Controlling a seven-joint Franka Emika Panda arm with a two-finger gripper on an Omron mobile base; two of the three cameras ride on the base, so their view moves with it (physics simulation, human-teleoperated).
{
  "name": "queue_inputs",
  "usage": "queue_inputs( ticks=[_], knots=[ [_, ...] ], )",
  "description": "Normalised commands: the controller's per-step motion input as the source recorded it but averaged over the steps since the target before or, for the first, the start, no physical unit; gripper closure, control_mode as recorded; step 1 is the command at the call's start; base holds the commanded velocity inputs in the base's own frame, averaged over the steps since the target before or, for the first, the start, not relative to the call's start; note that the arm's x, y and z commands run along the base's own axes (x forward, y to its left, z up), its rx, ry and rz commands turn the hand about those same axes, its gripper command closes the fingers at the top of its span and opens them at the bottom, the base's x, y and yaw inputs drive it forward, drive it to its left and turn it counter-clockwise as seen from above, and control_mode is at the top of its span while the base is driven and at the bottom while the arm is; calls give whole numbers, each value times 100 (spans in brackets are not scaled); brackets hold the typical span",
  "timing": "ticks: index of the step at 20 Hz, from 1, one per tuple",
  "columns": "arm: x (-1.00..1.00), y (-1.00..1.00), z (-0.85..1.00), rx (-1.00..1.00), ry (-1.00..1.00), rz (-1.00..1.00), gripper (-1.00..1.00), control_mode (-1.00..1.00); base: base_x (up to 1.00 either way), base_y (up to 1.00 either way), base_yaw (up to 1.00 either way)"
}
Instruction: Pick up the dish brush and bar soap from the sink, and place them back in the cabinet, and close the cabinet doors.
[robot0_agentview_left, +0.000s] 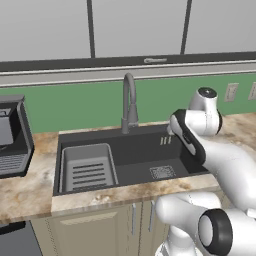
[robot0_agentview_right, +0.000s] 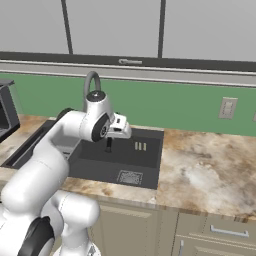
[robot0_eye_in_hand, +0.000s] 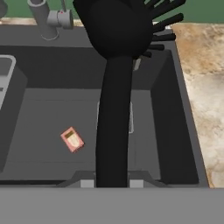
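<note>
The claw (robot0_agentview_right: 108, 145) hangs above the sink (robot0_agentview_left: 140, 150), its jaws drawn nearly shut on the thin handle of the one dish brush (robot0_eye_in_hand: 114, 87); in the hand view the handle rises from between the two fingertips (robot0_eye_in_hand: 87, 183) and ends in the tufted black head well beyond them, bristles fanning out to one side. The brush is carried clear of the basin floor, touching nothing but the claw, which suits a lift out of the sink toward the cabinet, judged to be the step in hand. One bar soap (robot0_eye_in_hand: 72, 139), a small pinkish-orange block, lies flat on the basin floor below the claw and off to the left of the handle as the hand camera sees it, apart from the brush; it is presumably left there because the claw can carry only one item at a time. One square drain grate (robot0_agentview_left: 162, 172) sits in the floor almost directly beneath the held handle, partly hidden behind it in the hand view. One grey ribbed tray insert (robot0_agentview_left: 88, 170) occupies the end of the basin far from the claw, and one gooseneck faucet (robot0_agentview_left: 129, 102) stands at the rear rim, beyond and to the side of the brush head. Counted: one brush held, one soap waiting, two items in all to be returned.
</note>
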Motion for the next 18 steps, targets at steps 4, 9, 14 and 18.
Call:
queue_inputs(
  ticks=[4,9,14,18],
  knots=[
    [-7,0,24,0,0,-5,100,-100,0,0,0],
    [-12,0,25,0,0,-5,100,-100,0,0,0],
    [-14,0,22,0,0,-5,100,-100,0,0,0],
    [-17,0,16,0,0,-4,100,-100,0,0,0]
  ],
)
